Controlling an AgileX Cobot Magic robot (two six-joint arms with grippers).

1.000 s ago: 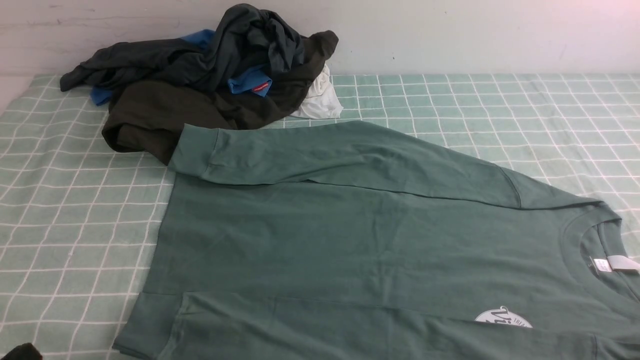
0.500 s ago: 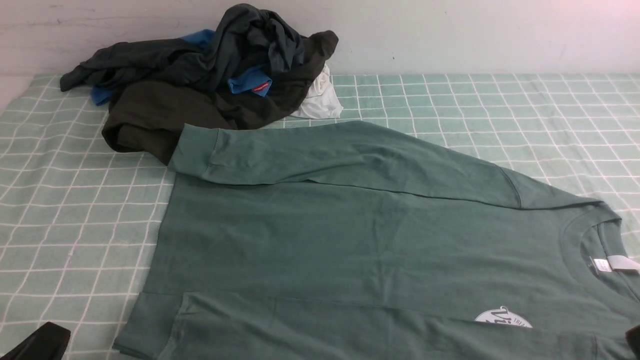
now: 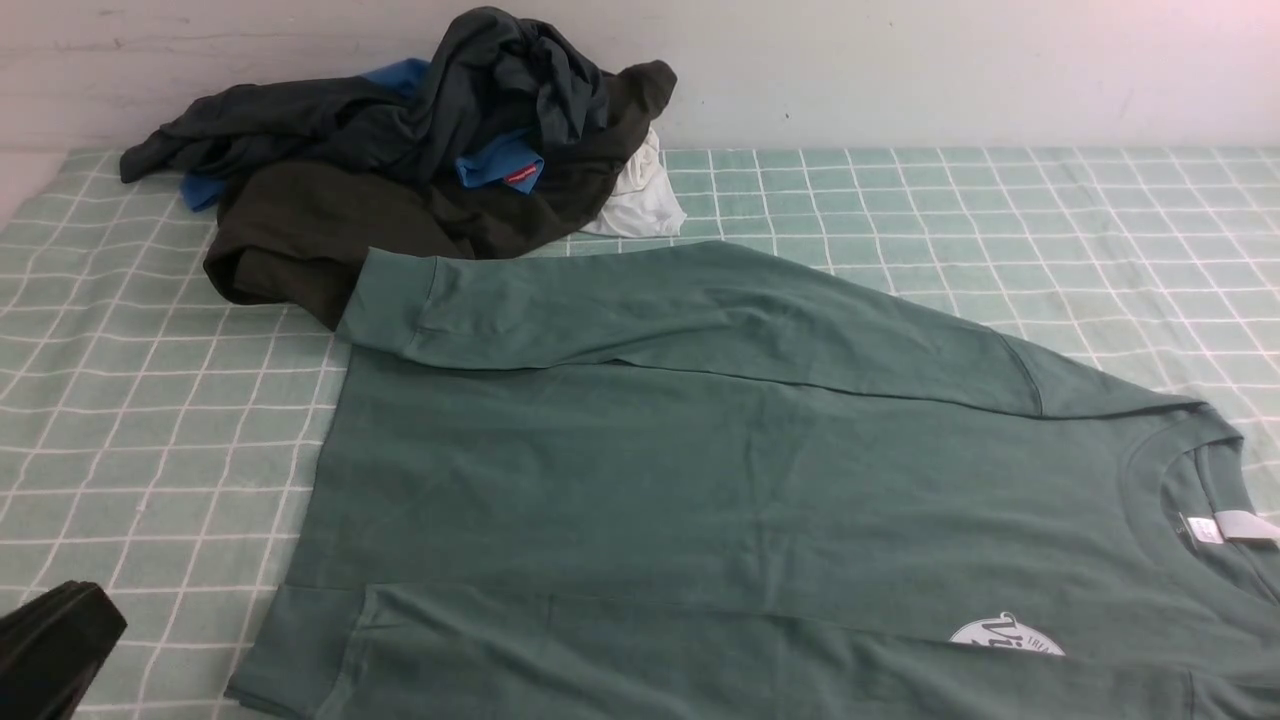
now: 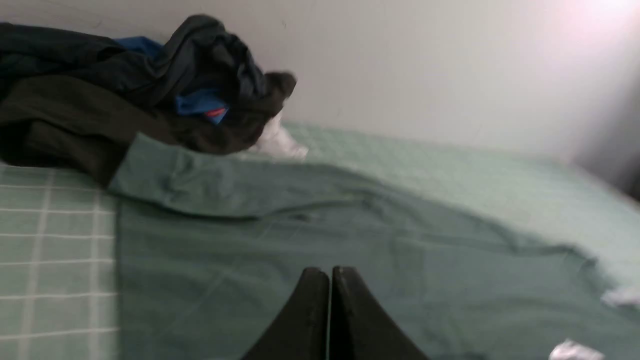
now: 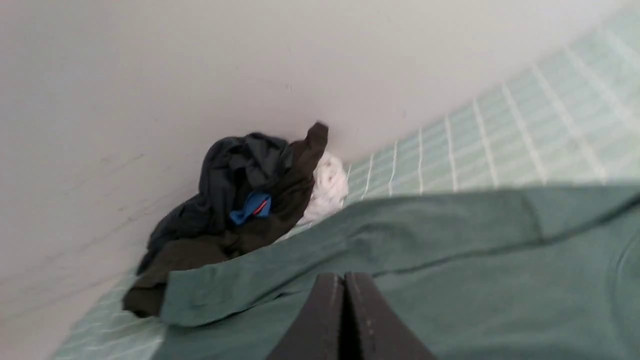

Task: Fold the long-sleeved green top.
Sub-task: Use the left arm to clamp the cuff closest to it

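1. End-effector state: the left gripper and the right gripper are both clenched, fingertips pressed together, with nothing between them.
2. Task item: the green long-sleeved top lies flat on the checked cloth, directly ahead of and below both grippers. Its hem lies toward the left gripper's side and its collar with the white neck label toward the right gripper's side.
3. Sleeves: the far sleeve lies across the body beyond both sets of fingertips. A second folded layer – probably the near sleeve – runs along the edge closest to the grippers.
4. Step in hand, as judged: the sleeves are in, the body fold is not yet begun, and both arms are still raised high above the table.
5. Next move calls for:
   - parting the jaws of each gripper;
   - lowering the left gripper onto the hem corner just beside it;
   - pinching every layer, so that the sleeve travels with the body.
6. Caution: the pile of dark garments touches the far cuff, well ahead of the left gripper – keep the grasp clear of it.
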